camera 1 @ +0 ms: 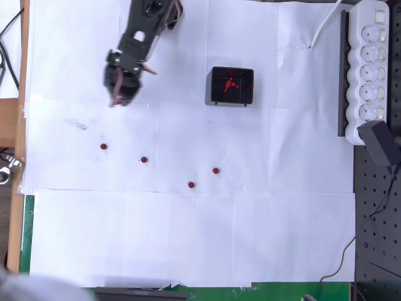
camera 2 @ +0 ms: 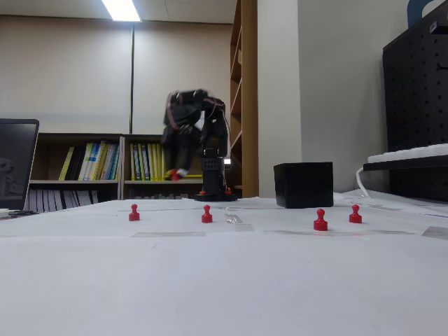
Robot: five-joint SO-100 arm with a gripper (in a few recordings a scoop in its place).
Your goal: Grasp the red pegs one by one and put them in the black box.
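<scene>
Overhead view: claw hanging over the white-papered desk, up and to the left of the four loose red pegs, well apart from all of them. Black box to the right of the claw, above the peg row, with a few red pegs already lying inside. White power strip along the right edge, clear of the work. Claw carrying a red peg; fingers too dark and foreshortened to tell how far closed.

Step in hand, by judgement: peg picked, heading for the box, roughly half the job apparently done. Next move likely a swing right to hang over the black box.

Fixed view: low across the desk, four red pegs standing upright in a line at and, black box behind them, its contents hidden by the wall. Arm folded at the back, claw raised above the desk, dark against a bookshelf; finger gap not readable here either.
</scene>
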